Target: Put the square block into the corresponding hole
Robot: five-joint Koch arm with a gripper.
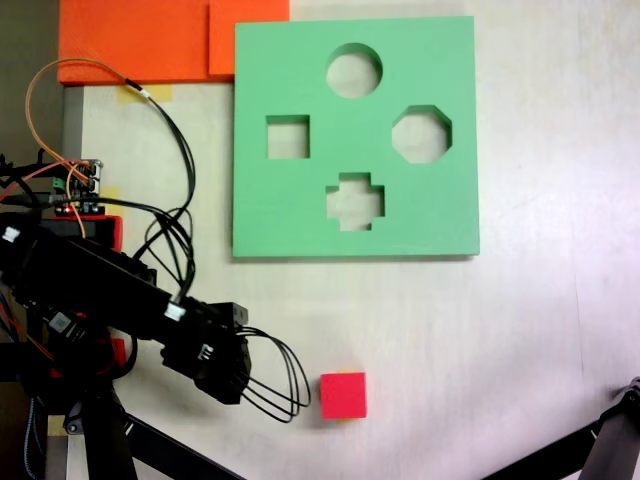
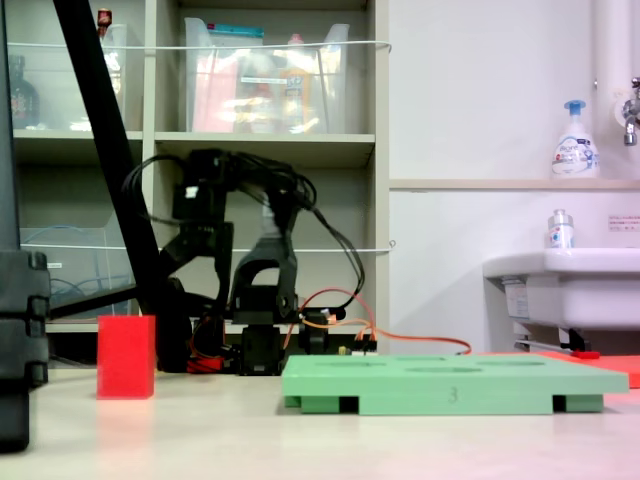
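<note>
On table: red cube [image 1: 343, 395] outside green board [image 1: 300, 215] — square hole [image 1: 288, 137] empty; gripper state unclear.

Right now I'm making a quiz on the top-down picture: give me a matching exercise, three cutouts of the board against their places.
Cutouts of the green board, top-down fixed view:
1. square hole
2. round hole
3. cross-shaped hole

Places:
A. nearest the board's bottom edge
B. nearest the board's left edge
C. nearest the board's top edge

Pairs: 1-B, 2-C, 3-A
</note>
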